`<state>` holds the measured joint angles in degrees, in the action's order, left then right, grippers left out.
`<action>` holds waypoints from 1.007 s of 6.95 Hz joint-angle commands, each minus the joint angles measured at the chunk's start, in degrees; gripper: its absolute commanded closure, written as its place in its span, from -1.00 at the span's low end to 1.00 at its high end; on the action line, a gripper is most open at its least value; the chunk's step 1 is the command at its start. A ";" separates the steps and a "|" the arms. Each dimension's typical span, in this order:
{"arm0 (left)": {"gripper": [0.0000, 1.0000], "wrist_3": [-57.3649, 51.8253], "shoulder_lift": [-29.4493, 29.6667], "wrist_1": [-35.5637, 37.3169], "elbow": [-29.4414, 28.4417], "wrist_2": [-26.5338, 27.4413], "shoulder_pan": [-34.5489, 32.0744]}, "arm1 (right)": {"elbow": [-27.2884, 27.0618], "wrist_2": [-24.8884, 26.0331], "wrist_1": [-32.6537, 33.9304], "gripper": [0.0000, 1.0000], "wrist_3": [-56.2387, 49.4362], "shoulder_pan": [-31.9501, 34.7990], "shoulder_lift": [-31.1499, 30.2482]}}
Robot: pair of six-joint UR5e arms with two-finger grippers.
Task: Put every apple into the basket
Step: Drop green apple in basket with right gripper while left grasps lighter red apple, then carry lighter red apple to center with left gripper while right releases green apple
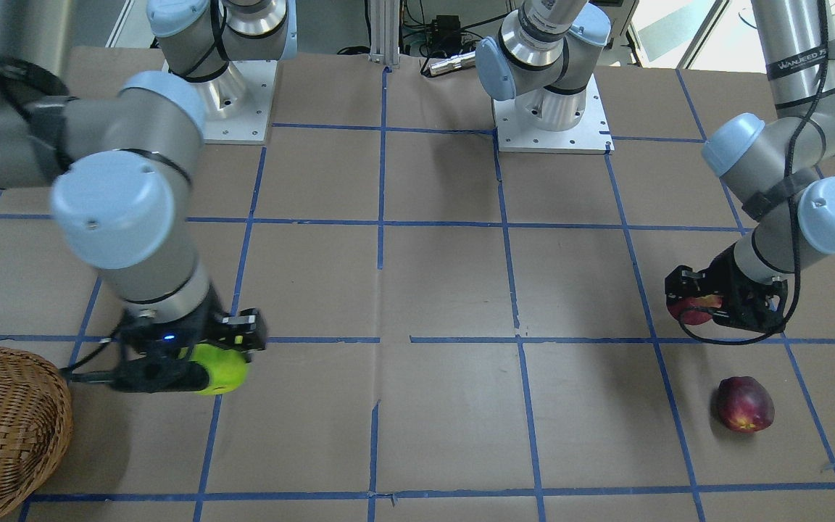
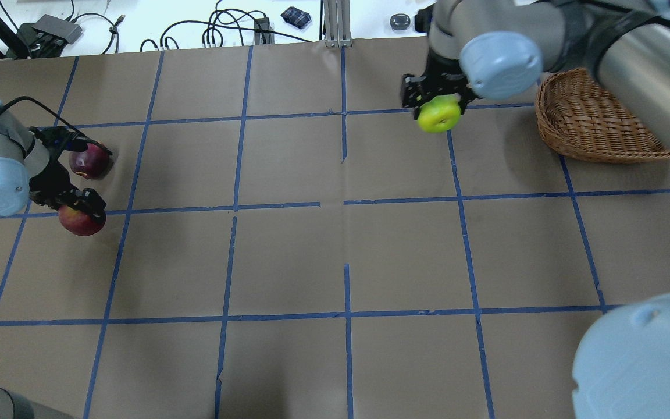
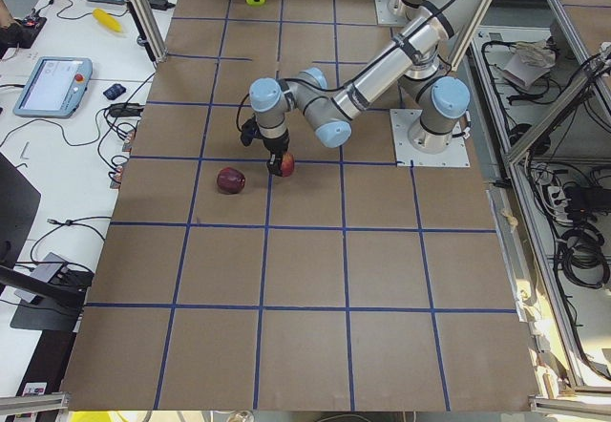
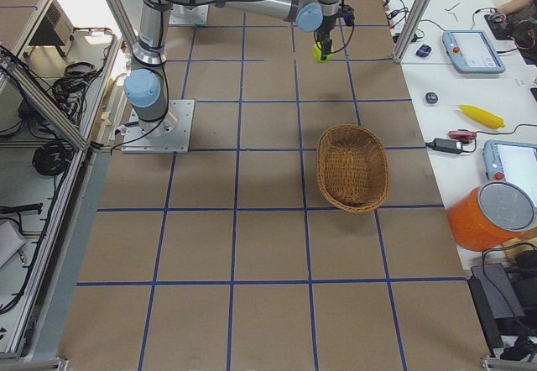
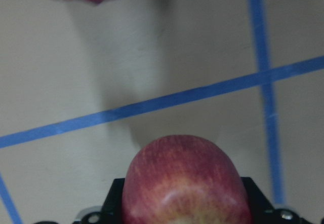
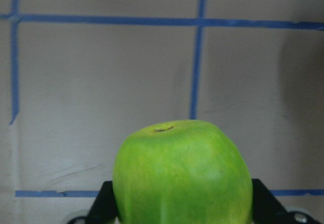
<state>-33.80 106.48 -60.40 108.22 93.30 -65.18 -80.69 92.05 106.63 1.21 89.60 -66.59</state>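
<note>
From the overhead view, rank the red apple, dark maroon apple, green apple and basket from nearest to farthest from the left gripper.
1. The red apple: held by the left gripper, at the table's left.
2. The dark maroon apple: just beyond, on the table.
3. The green apple: across the table, in the right gripper.
4. The basket: far right.

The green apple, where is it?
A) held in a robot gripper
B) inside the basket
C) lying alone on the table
A: the right gripper is shut on the green apple, off to one side of the basket, not inside it.
</note>
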 commanded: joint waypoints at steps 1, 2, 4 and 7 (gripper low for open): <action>0.40 19.22 -3.46 -4.02 -0.29 -3.82 -13.15 | 2.38 3.21 -1.69 1.00 -9.56 -17.19 1.10; 0.40 33.13 -2.52 -3.67 -0.47 -4.09 -19.66 | 2.64 3.39 0.05 1.00 -17.73 -22.13 3.02; 0.40 57.93 0.99 2.44 -1.95 -5.31 -32.67 | 2.38 6.38 11.10 1.00 -28.66 -28.13 10.21; 0.36 75.53 9.86 8.01 -7.92 -11.99 -41.94 | 2.38 6.47 13.25 0.62 -29.59 -30.35 14.10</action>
<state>37.03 112.83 -53.90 102.48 82.51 -104.15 -78.30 98.53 118.88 -27.95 59.99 -54.21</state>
